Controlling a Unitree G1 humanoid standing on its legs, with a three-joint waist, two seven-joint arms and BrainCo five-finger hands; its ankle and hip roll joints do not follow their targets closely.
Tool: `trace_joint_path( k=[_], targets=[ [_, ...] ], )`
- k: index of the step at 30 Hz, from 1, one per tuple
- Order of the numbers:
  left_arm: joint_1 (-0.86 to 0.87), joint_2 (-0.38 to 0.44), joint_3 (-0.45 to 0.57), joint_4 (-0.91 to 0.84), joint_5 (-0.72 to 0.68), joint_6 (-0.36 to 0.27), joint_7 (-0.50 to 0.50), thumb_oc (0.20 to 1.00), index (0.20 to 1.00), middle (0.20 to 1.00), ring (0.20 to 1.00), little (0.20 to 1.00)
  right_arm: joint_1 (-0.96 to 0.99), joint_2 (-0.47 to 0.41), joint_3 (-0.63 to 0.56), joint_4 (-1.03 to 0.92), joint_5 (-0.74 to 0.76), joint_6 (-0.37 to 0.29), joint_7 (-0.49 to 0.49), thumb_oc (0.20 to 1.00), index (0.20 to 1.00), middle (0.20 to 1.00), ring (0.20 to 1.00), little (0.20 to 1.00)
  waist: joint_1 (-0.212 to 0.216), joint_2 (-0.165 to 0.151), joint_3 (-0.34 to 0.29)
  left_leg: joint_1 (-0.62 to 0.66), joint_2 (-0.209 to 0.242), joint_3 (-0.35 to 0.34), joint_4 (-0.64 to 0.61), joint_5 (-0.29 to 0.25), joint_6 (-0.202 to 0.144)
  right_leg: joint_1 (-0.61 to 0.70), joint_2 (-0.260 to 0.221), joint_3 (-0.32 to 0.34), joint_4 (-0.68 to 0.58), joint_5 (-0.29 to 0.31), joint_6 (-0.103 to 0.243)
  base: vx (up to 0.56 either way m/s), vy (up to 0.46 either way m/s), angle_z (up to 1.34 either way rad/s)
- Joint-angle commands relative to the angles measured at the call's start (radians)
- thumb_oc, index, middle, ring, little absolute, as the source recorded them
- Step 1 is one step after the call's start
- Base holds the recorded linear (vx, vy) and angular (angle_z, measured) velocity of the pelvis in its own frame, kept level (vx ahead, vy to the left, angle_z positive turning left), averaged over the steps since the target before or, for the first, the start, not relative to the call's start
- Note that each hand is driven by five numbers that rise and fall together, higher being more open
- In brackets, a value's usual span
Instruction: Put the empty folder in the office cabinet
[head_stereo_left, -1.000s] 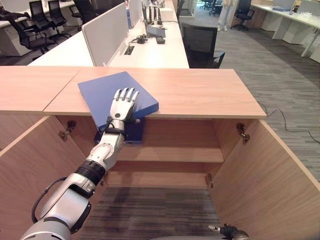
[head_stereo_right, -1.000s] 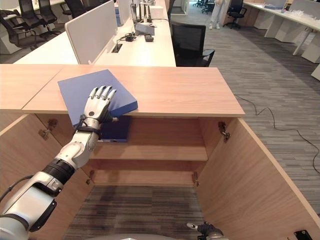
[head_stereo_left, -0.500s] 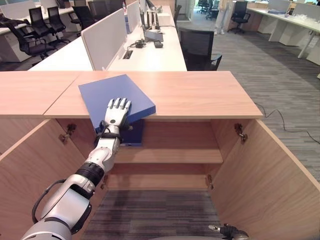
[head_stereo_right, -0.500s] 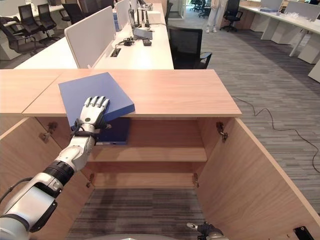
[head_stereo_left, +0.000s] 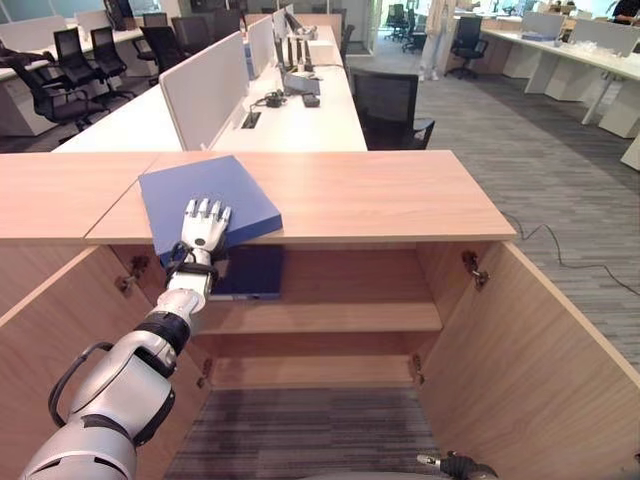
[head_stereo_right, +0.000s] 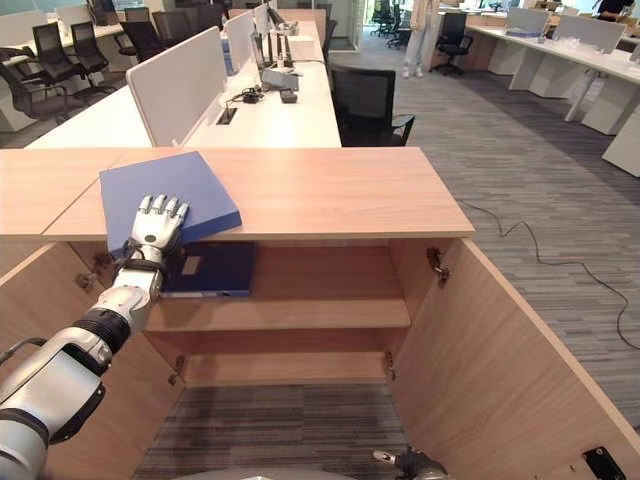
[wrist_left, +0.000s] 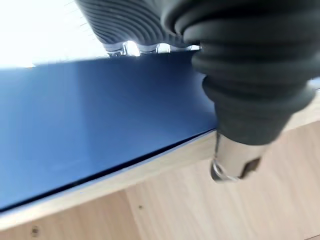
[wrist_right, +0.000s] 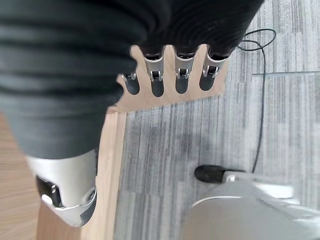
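A: Where's the folder (head_stereo_left: 205, 198)?
B: On the cabinet (head_stereo_left: 400, 190) top, corner overhanging; left hand (head_stereo_left: 203, 226) lies flat on it, fingers straight, gripping nothing
A: Handling?
B: Likely stiff, light, slick; pinch the overhanging edge

We're looking at an open-plan office, grey striped carpet (head_stereo_left: 520, 150) running throughout, white desks (head_stereo_left: 290, 110) with divider screens (head_stereo_left: 205, 85), black office chairs (head_stereo_left: 390, 100) sitting around, bright overhead light coming in.
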Motion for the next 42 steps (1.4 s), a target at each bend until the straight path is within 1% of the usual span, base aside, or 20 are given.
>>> trace_joint_path(
  k=[1,9,13,15,17,18,19,21,22,23,24,25,26,28,29,33,34,36,40,42],
  targets=[
    [-0.127,0.046,-0.043,0.125,0.069,0.010,-0.011,0.200,0.200,0.200,0.200,0.200,-0.032,-0.003,0.047,0.066,-0.004,-0.039,-0.002,1.000,1.000,1.000,1.000,1.000,0.002,-0.031,0.020,0.080,-0.003,0.002,0.012,-0.172,-0.013,0.008,-0.087,-0.031,0.006,-0.002,0.127,0.00,0.000,0.00],
    [-0.115,0.064,-0.054,0.108,0.081,0.002,-0.015,0.200,0.200,0.200,0.200,0.200,-0.025,-0.004,0.043,0.070,0.003,-0.040,-0.002,1.000,1.000,1.000,1.000,1.000,0.004,-0.031,0.017,0.089,-0.001,0.004,0.012,-0.175,-0.015,0.018,-0.083,-0.032,0.006,-0.009,0.126,0.00,0.000,0.00],
    [-0.091,0.087,-0.037,0.039,0.088,-0.006,-0.008,0.200,0.200,0.200,0.200,0.200,-0.020,-0.004,0.035,0.065,0.004,-0.040,-0.004,1.000,1.000,1.000,1.000,1.000,0.007,-0.031,0.018,0.090,-0.001,0.002,0.012,-0.175,-0.015,0.021,-0.082,-0.034,0.006,-0.011,0.124,0.00,-0.002,-0.03],
    [-0.089,0.089,-0.036,0.037,0.088,-0.006,-0.009,0.200,0.200,0.200,0.200,0.200,-0.020,-0.004,0.036,0.065,0.004,-0.040,-0.004,1.000,1.000,1.000,1.000,1.000,0.006,-0.031,0.018,0.090,-0.001,0.002,0.012,-0.175,-0.015,0.021,-0.083,-0.034,0.006,-0.011,0.124,0.00,0.000,0.00],
    [-0.049,0.080,0.033,-0.063,0.044,-0.010,0.012,0.200,0.200,0.200,0.200,0.200,-0.014,-0.003,0.027,0.057,0.001,-0.041,-0.009,1.000,1.000,1.000,1.000,1.000,0.011,-0.034,0.022,0.087,-0.001,-0.003,0.012,-0.173,-0.016,0.020,-0.083,-0.037,0.006,-0.011,0.123,0.00,0.000,0.00],
    [-0.014,0.057,0.096,-0.138,-0.009,-0.013,0.024,0.200,0.200,0.200,0.200,0.200,-0.010,0.000,0.016,0.051,0.003,-0.041,-0.015,1.000,1.000,1.000,1.000,1.000,0.016,-0.036,0.028,0.090,0.000,-0.007,0.012,-0.176,-0.015,0.025,-0.082,-0.040,0.006,-0.015,0.122,0.00,0.000,0.00],
    [0.034,0.043,0.168,-0.240,-0.060,-0.032,0.026,0.200,0.200,0.200,0.200,0.200,-0.007,-0.001,0.004,0.042,0.004,-0.040,-0.021,1.000,1.000,1.000,1.000,1.000,0.018,-0.039,0.029,0.086,0.000,-0.011,0.012,-0.172,-0.015,0.023,-0.084,-0.043,0.006,-0.013,0.121,0.00,0.000,0.00],
    [0.178,-0.004,0.327,-0.493,-0.254,-0.122,0.035,0.200,0.200,0.200,0.200,0.200,-0.001,0.001,-0.033,0.014,0.013,-0.034,-0.025,1.000,1.000,1.000,1.000,1.000,0.030,-0.045,0.039,0.083,0.000,-0.020,0.012,-0.173,-0.013,0.023,-0.085,-0.047,0.006,-0.018,0.116,0.00,0.000,0.00],
    [0.265,-0.022,0.393,-0.599,-0.351,-0.165,0.014,0.200,0.200,0.200,0.200,0.200,0.001,0.000,-0.046,0.004,0.018,-0.027,-0.021,1.000,1.000,1.000,1.000,1.000,0.031,-0.046,0.039,0.077,-0.001,-0.023,0.012,-0.167,-0.013,0.019,-0.086,-0.048,0.006,-0.014,0.112,0.00,0.000,0.00],
    [0.341,-0.061,0.448,-0.697,-0.485,-0.219,-0.004,0.200,0.200,0.200,0.200,0.200,-0.001,0.002,-0.067,-0.002,0.026,-0.024,-0.017,1.000,1.000,1.000,1.000,1.000,0.037,-0.048,0.044,0.078,-0.001,-0.026,0.012,-0.169,-0.012,0.021,-0.086,-0.048,0.006,-0.016,0.111,0.00,0.007,0.07],
    [0.419,-0.093,0.500,-0.782,-0.625,-0.257,-0.047,0.200,0.200,0.200,0.200,0.200,0.000,-0.001,-0.080,-0.013,0.031,-0.020,-0.008,1.000,1.000,1.000,1.000,1.000,0.037,-0.047,0.045,0.073,-0.001,-0.025,0.012,-0.164,-0.012,0.016,-0.087,-0.048,0.006,-0.010,0.109,0.01,0.013,0.04],
    [0.498,-0.130,0.552,-0.859,-0.812,-0.310,-0.118,0.200,0.200,0.200,0.200,0.200,0.000,-0.004,-0.099,-0.030,0.037,-0.018,0.005,1.000,1.000,1.000,1.000,1.000,0.041,-0.046,0.052,0.072,0.000,-0.027,0.012,-0.164,-0.011,0.015,-0.087,-0.047,0.006,-0.008,0.107,0.00,0.000,0.00],
    [0.503,-0.129,0.555,-0.864,-0.813,-0.308,-0.121,0.200,0.200,0.200,0.200,0.200,0.001,-0.004,-0.097,-0.031,0.037,-0.018,0.005,1.000,1.000,1.000,1.000,1.000,0.040,-0.047,0.050,0.068,-0.001,-0.027,0.012,-0.160,-0.011,0.011,-0.087,-0.046,0.006,-0.006,0.107,0.00,0.000,0.00],
    [0.688,-0.172,0.652,-1.042,-1.090,-0.400,-0.228,0.200,0.200,0.200,0.200,0.200,0.018,-0.004,-0.130,-0.100,0.079,-0.029,0.048,1.000,1.000,1.000,1.000,1.000,0.051,-0.046,0.062,0.054,0.000,-0.031,0.012,-0.155,-0.011,0.000,-0.088,-0.045,0.006,0.001,0.105,-0.04,0.001,0.05],
    [0.739,-0.178,0.674,-1.073,-1.162,-0.415,-0.256,0.200,0.200,0.200,0.200,0.200,0.024,-0.008,-0.145,-0.127,0.101,-0.032,0.067,1.000,1.000,1.000,1.000,1.000,0.058,-0.047,0.070,0.050,0.000,-0.034,0.012,-0.153,-0.010,-0.003,-0.088,-0.046,0.006,0.003,0.105,-0.05,-0.006,0.02],
    [0.913,-0.190,0.770,-1.169,-1.384,-0.440,-0.342,0.200,0.200,0.200,0.200,0.200,0.054,-0.033,-0.180,-0.250,0.168,-0.052,0.109,1.000,1.000,1.000,1.000,1.000,0.079,-0.047,0.082,0.037,0.000,-0.044,0.012,-0.148,-0.011,-0.008,-0.089,-0.060,0.006,0.003,0.105,-0.01,-0.004,0.04],
    [0.915,-0.190,0.771,-1.171,-1.385,-0.439,-0.343,0.200,0.200,0.200,0.200,0.200,0.055,-0.033,-0.179,-0.250,0.169,-0.052,0.109,1.000,1.000,1.000,1.000,1.000,0.078,-0.047,0.081,0.037,0.000,-0.045,0.012,-0.148,-0.011,-0.008,-0.090,-0.061,0.006,0.002,0.105,-0.01,-0.001,0.10],
    [0.945,-0.202,0.796,-1.193,-1.443,-0.447,-0.351,0.200,0.200,0.200,0.200,0.200,0.057,-0.043,-0.191,-0.289,0.198,-0.058,0.122,1.000,1.000,1.000,1.000,1.000,0.086,-0.048,0.086,0.034,-0.001,-0.053,0.012,-0.145,-0.011,-0.006,-0.091,-0.067,0.006,0.002,0.106,-0.01,0.004,0.08],
    [0.946,-0.204,0.811,-1.215,-1.459,-0.457,-0.349,0.200,0.200,0.200,0.200,0.200,0.055,-0.053,-0.186,-0.343,0.214,-0.064,0.133,1.000,1.000,1.000,1.000,1.000,0.094,-0.047,0.088,0.030,-0.002,-0.061,0.012,-0.143,-0.011,-0.006,-0.094,-0.076,0.006,0.001,0.106,-0.01,0.002,0.05],
    [0.941,-0.208,0.819,-1.221,-1.496,-0.466,-0.361,0.200,0.200,0.200,0.200,0.200,0.053,-0.063,-0.176,-0.440,0.251,-0.076,0.146,1.000,1.000,1.000,1.000,1.000,0.101,-0.047,0.089,0.026,-0.003,-0.065,0.012,-0.141,-0.013,-0.009,-0.096,-0.083,0.006,0.000,0.106,-0.01,-0.001,0.08]
  ],
)
